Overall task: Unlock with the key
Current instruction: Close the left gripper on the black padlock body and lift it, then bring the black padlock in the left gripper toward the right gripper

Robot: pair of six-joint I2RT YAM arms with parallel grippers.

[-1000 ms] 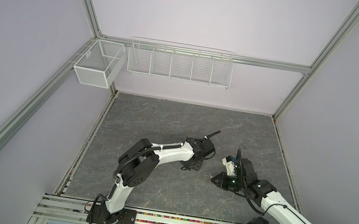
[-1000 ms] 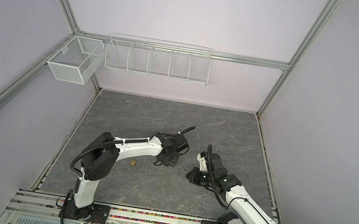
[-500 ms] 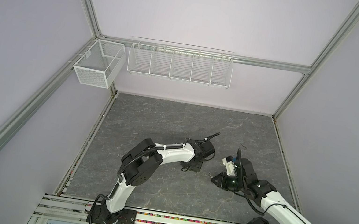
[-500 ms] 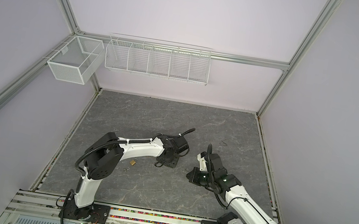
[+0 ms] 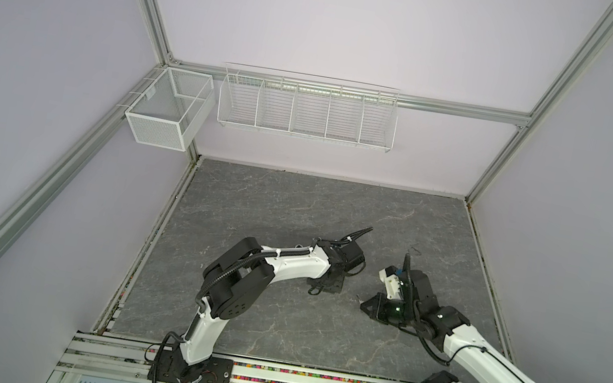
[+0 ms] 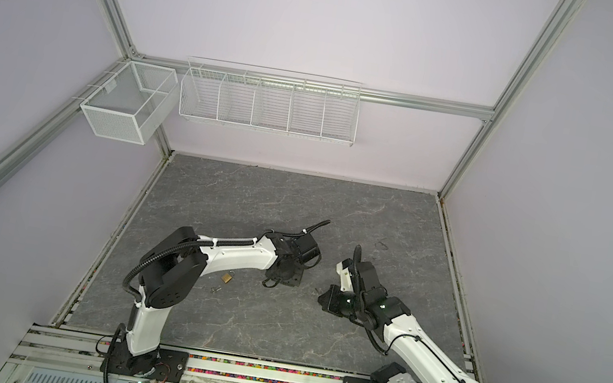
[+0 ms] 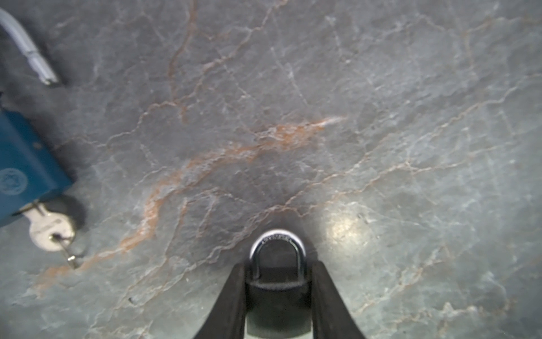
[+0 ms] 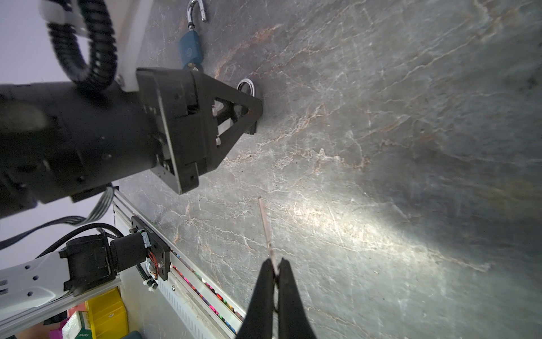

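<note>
The fingers [image 7: 231,299] of our left gripper [image 7: 278,265] press on both sides of the black padlock [image 7: 278,296], which rests on the grey table [image 7: 381,117] with its shackle shut. The fingers [image 8: 290,293] of our right gripper [image 8: 275,264] are pressed together and pinch the key [image 8: 265,223]; its blade sticks out beyond the tips, well apart from this padlock. Nearby we see a blue padlock [image 7: 23,170], its shackle open, a second key [image 7: 48,232] in it.

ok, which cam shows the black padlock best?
Left wrist view: the black padlock sits close up between the left pincer's fingers, with its shackle closed and fully visible. The right wrist view shows only its shackle and part of its body poking past the pincer. In both top views it cannot be made out beneath that arm's wrist.
</note>
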